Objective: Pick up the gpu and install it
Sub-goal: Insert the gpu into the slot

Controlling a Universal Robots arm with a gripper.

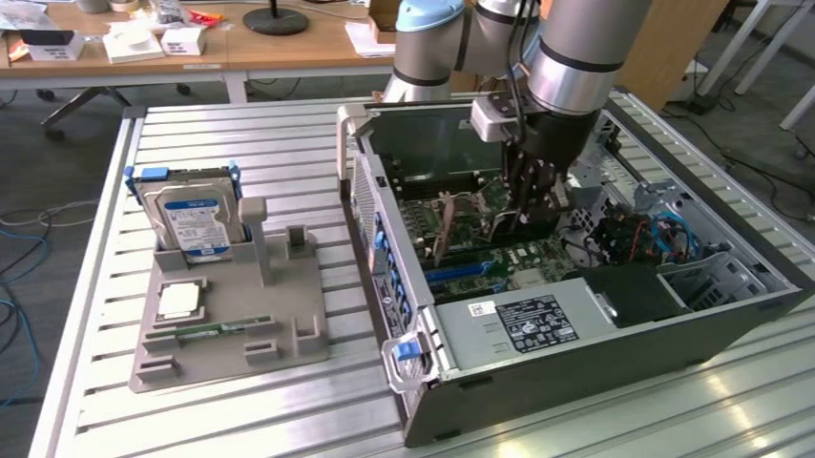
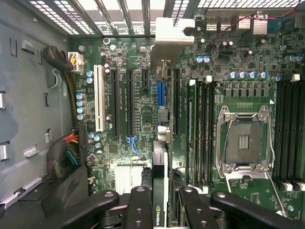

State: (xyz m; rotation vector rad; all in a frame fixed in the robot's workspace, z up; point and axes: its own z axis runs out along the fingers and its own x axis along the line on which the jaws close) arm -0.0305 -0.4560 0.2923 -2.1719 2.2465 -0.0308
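The gpu [image 2: 159, 188] is seen edge-on in the wrist view, a thin black card with a green logo near my fingers and its silvery end bracket [image 2: 174, 33] at the far end by the case's rear wall. My gripper [image 2: 162, 207] is shut on it, black fingers [image 2: 140, 205] pressing either side. The card hangs over the motherboard's expansion slots [image 2: 129, 102]; I cannot tell whether it touches one. In the exterior view my gripper [image 1: 529, 191] reaches down into the open computer case [image 1: 574, 324], the dark card [image 1: 510, 227] just below it.
On the motherboard are a white slot [image 2: 99, 98], an empty processor socket [image 2: 244, 143] and memory slots. Cable bundles [image 2: 64, 152] lie along the case wall. A grey fixture [image 1: 229, 324] at the exterior view's left holds the hard drive [image 1: 191, 219], a processor [image 1: 182, 301] and a memory stick [image 1: 210, 329].
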